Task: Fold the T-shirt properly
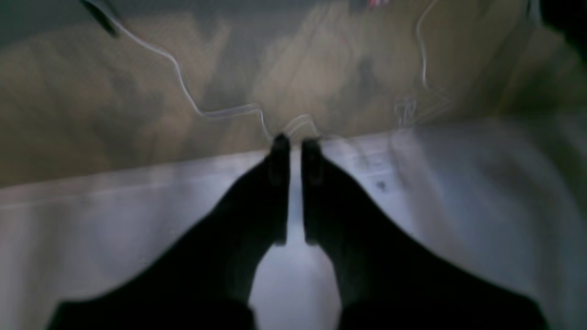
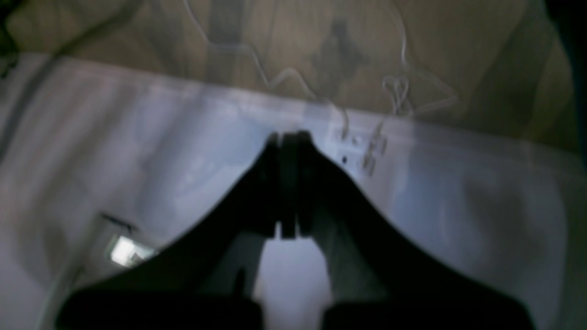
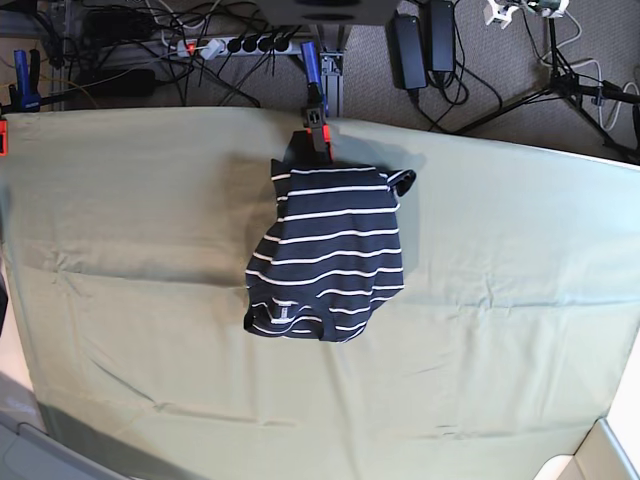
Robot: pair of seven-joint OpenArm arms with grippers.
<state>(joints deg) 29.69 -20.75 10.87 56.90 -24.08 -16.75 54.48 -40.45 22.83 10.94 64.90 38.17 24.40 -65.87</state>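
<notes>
Okay, surface first: I've got one table (image 3: 520, 370) under a pale grey-green cover, wrinkled, with long creases on both sides. Grey floor (image 3: 380, 125) beyond its far edge, busy with loose black cables. Two blue-handled clamps on that edge: middle clamp (image 3: 314, 85), left clamp (image 3: 25, 85). Two black power adapters (image 3: 408, 50) sit side by side near the middle one. One black stand (image 3: 562, 80) at upper right, legs spread.

Wrist views are soft and dim. Both give me brownish floor meeting a pale wall (image 2: 458, 206). Thin white cable (image 2: 229, 47) wanders over the floor in the right wrist view, reaching toward a small fitting (image 2: 353, 149) low on the wall. One bright rectangular patch at lower left there; can't tell what it is.

Task thing: one T-shirt (image 3: 340, 240), navy with white stripes, in a compact layered shape on the table, in the upper middle, just this side of the middle clamp. One small label (image 3: 283, 312) near its lower left. Lower edge is uneven, and a bit of fabric is bunched at the upper right corner.

Grippers: two. Left gripper (image 1: 295, 142) has its tips slightly apart, a narrow gap between them, nothing in it. Right gripper (image 2: 289, 137) has its tips together, nothing held that I can see. Neither is on the shirt.
</notes>
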